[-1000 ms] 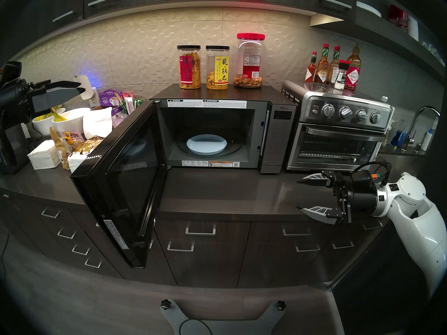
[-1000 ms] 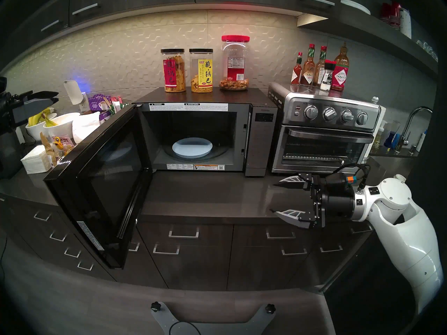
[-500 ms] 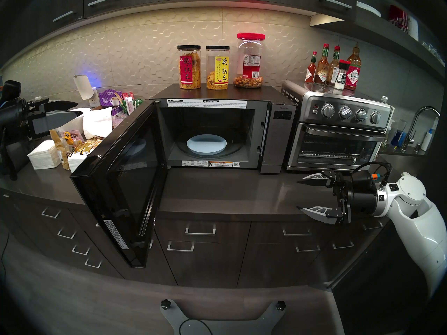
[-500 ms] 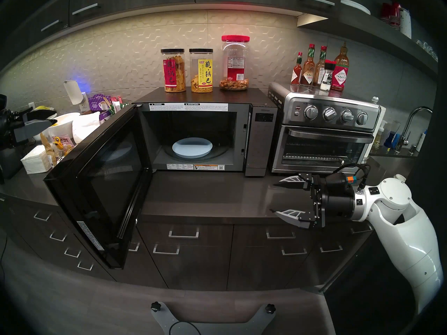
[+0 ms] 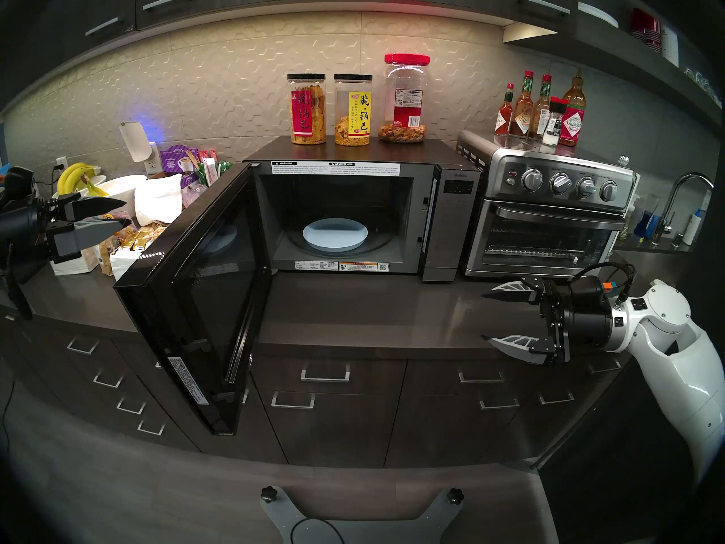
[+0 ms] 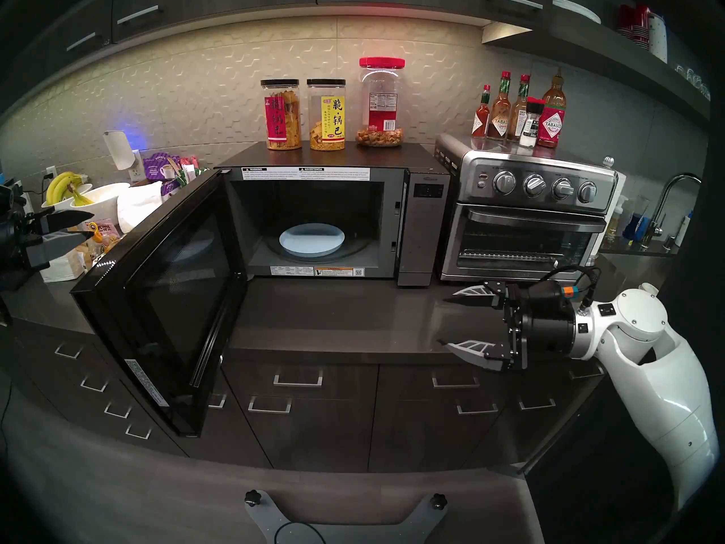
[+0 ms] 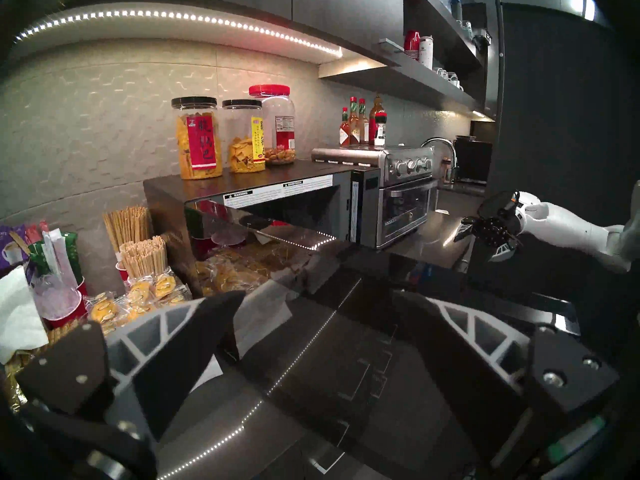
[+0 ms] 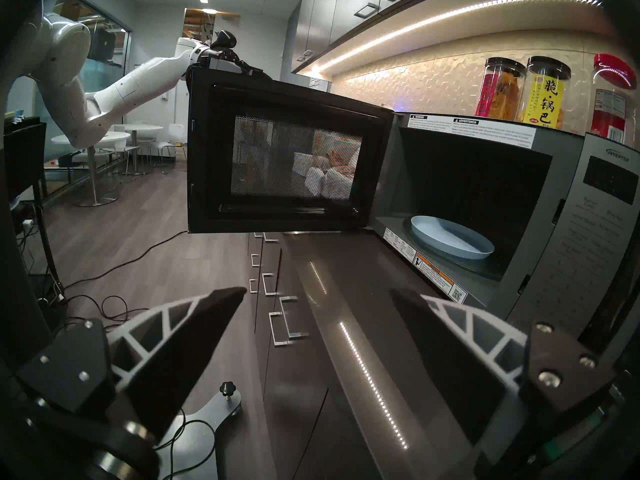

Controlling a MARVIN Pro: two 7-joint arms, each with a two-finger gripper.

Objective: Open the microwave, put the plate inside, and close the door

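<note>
The black microwave [image 5: 451,225] stands on the counter with its door [image 5: 204,296] swung wide open to the left. Inside, the pale blue plate [image 5: 335,235] [image 8: 450,240] lies flat on the turntable. My left gripper [image 5: 126,214] [image 7: 318,294] hovers open and empty left of the door's outer face, near its upper free edge and above snack packets; that glossy door [image 7: 346,365] fills the lower middle of its wrist view. My right gripper [image 5: 482,316] [image 8: 317,290] is open and empty over the counter's front right, pointing left toward the door [image 8: 294,160].
A steel toaster oven [image 5: 549,217] with sauce bottles [image 5: 541,111] on top stands right of the microwave. Three snack jars [image 5: 353,111] sit on the microwave. Bowls with bananas [image 5: 90,186], napkins [image 5: 74,264] and snack packets crowd the left counter. A faucet [image 5: 682,201] is far right.
My left gripper has come down from beside the wall outlet to the level of the door's upper edge, uncovering the bananas. The right arm, door and plate have not moved.
</note>
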